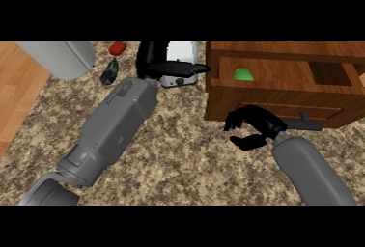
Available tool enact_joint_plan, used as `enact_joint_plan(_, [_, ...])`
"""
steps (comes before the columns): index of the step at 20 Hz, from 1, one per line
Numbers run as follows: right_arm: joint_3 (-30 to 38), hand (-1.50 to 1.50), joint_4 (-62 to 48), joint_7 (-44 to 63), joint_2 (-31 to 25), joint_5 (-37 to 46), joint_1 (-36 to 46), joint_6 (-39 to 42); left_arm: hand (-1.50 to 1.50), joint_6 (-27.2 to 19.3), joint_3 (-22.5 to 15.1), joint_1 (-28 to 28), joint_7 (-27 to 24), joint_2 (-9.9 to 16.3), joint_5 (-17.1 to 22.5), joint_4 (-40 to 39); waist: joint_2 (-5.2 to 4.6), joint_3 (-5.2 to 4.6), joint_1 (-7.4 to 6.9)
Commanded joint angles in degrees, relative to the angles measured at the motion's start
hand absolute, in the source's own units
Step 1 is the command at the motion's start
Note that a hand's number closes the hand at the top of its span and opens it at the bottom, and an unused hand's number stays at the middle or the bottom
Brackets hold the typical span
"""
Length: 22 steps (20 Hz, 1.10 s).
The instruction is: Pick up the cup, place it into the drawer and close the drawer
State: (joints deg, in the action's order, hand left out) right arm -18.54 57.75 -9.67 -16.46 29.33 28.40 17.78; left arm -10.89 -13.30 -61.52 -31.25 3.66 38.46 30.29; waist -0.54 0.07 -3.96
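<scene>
Cup (244,74), green, lies inside the open drawer (285,72) of the wooden cabinet (228,103); we cannot tell whether it stands upright. Our left hand (162,67) stretches far forward over a white object (182,54), fingers open, though whether they hold anything is unclear to us. Our right hand (251,126) hovers at the cabinet front, fingers bent, holding nothing we can see.
</scene>
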Motion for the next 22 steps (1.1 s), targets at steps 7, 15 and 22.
enact_joint_plan(7, [11.6, 1.50, -23.5, -13.0, -0.9, -2.2, 15.7, -8.6, -1.50, 4.5, -0.5, 7.8, 1.5, 4.1, 0.6, 7.7, -0.90, 0.23, -3.52])
enact_joint_plan(15, [18.4, 1.50, -30.1, -12.4, -7.3, -5.4, 23.9, -8.5, -1.50, 8.6, -0.8, 11.2, 3.2, 7.9, 0.9, 10.9, -1.59, 0.25, -6.12])
enact_joint_plan(22, [20.0, 1.50, -28.5, -10.4, -9.1, -7.7, 25.9, -5.7, -1.50, 9.6, -1.7, 12.0, 3.1, 8.1, 0.4, 12.1, -2.19, 0.19, -7.58])
